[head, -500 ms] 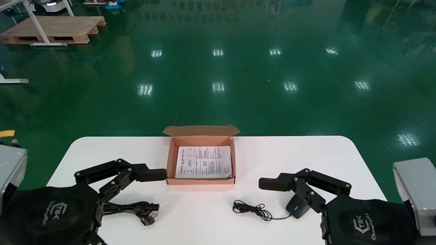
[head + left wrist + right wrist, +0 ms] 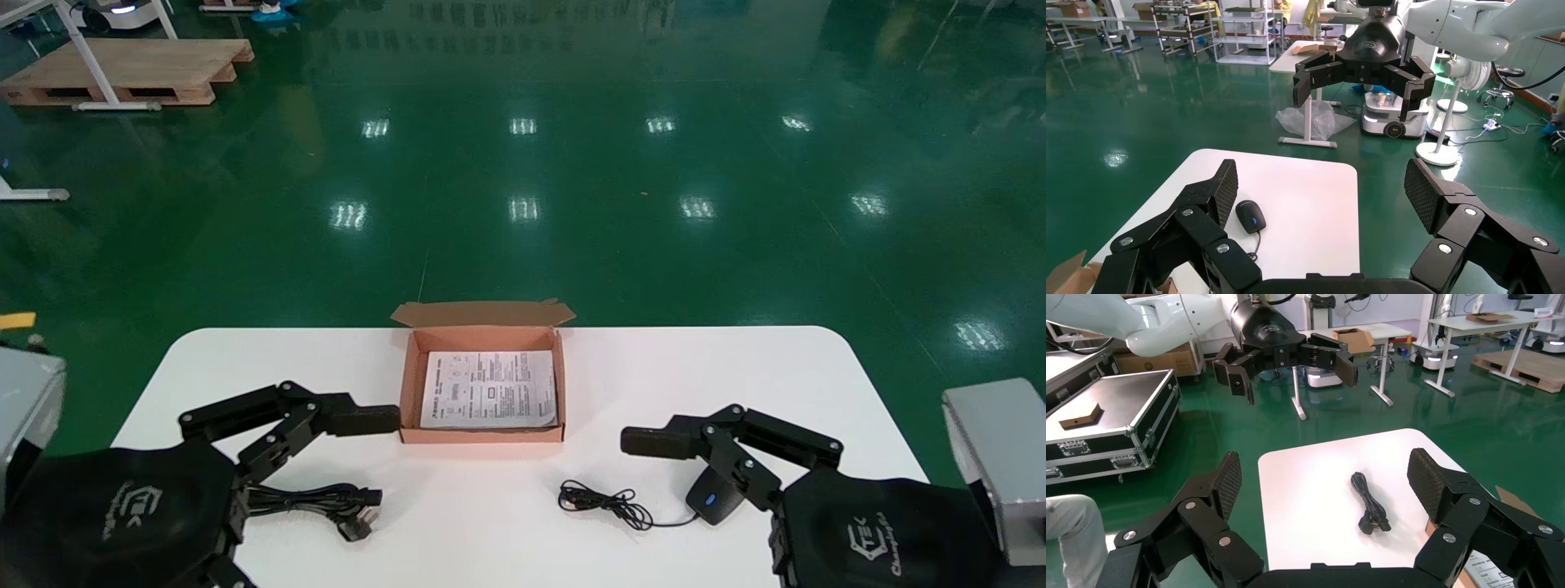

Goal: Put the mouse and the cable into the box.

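An open cardboard box with a printed sheet inside sits at the table's middle. A black mouse lies right of it, its thin cord bunched toward the centre. A coiled black power cable lies on the left. My left gripper hovers open over the power cable, one finger reaching close to the box's left front corner. My right gripper hovers open over the mouse, one finger stretched toward the box. Neither holds anything.
The white table has rounded corners, with green floor beyond its edges. The box's back flap stands open at the far side. A wooden pallet lies far off on the floor.
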Available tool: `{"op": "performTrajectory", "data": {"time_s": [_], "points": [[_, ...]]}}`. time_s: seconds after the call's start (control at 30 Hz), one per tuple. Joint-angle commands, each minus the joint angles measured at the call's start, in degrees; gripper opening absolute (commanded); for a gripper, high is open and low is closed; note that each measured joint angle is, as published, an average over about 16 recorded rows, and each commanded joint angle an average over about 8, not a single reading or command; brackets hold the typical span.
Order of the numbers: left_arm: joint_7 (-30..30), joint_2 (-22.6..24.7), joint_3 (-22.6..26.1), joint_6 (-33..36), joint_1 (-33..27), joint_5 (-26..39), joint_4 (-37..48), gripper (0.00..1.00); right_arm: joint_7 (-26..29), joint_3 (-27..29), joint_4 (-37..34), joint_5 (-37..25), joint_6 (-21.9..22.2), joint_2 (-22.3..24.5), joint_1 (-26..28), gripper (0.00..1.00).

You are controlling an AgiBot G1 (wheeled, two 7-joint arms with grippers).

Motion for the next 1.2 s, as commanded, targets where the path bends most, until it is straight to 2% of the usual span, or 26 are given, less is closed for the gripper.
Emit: {"op": "performTrajectory", "data": {"time_s": [0.03,0.8,0.9,1.0,1.1,1.2], "points": [[0.0,0.0,0.0,0.0,0.0,0.0,0.0,1.0,0.0,0.0,0.0,0.0,0.0,0.0,0.0,1.0],[0.0,-0.3,0.5,0.0,0.1,1.3,0.3,1.0,0.1,-0.2,-0.1,-0.3,0.1,0.0,-0.2,1.0],[-0.3,-0.9,2.7,-0.6,-0.9,7.3,1.0,1.0,0.7,-1.8,-0.4,-3.8,1.7,-0.5,-0.4,1.0],[-0.9,-0.1,6.6,-2.1,-4.3,18.3,2.5,1.0,1.6,-4.5,-0.1,-10.7,5.3,-1.7,-0.2,1.0],[-0.3,3.1,11.1,-4.9,-9.6,31.0,6.3,1.0,2.1,-7.7,0.9,-20.3,10.6,-3.5,0.9,1.0],[2.6,8.1,14.1,-8.0,-14.2,39.6,12.2,1.0,2.3,-10.1,2.0,-28.9,15.8,-5.3,1.9,1.0]]}}
